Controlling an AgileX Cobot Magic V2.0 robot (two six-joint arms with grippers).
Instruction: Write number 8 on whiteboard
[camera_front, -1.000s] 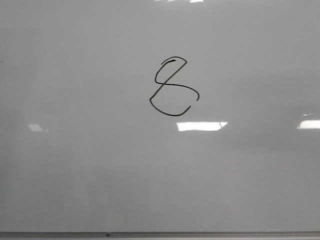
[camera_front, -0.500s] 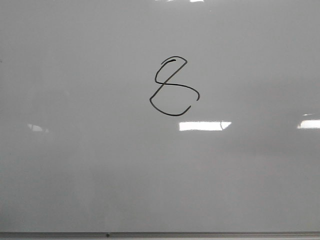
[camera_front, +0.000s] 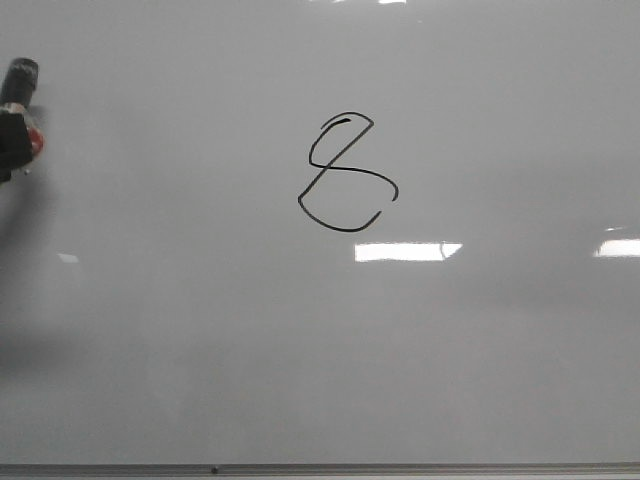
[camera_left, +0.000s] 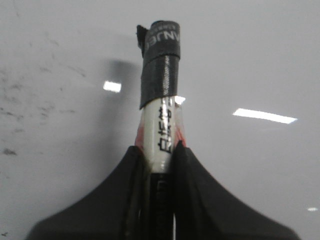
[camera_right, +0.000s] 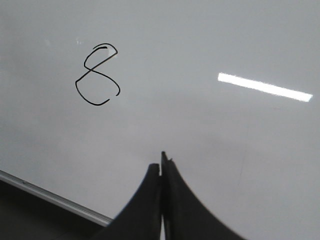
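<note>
The whiteboard (camera_front: 480, 360) fills the front view. A thin black number 8 (camera_front: 345, 172) with an open lower loop is drawn near its upper middle; it also shows in the right wrist view (camera_right: 97, 75). My left gripper (camera_left: 160, 152) is shut on a white marker (camera_left: 161, 100) with a black taped cap. The marker (camera_front: 18, 85) and gripper show at the left edge of the front view, far left of the 8. My right gripper (camera_right: 161, 167) is shut and empty, over the board (camera_right: 240, 150) near its edge.
The board's grey metal frame runs along the bottom of the front view (camera_front: 320, 468) and across the right wrist view's corner (camera_right: 55, 200). Bright light reflections (camera_front: 405, 251) lie below the 8. Faint smudges mark the board in the left wrist view (camera_left: 30, 110).
The left gripper with the marker has come into the front view at the left edge. The 8 is unchanged.
</note>
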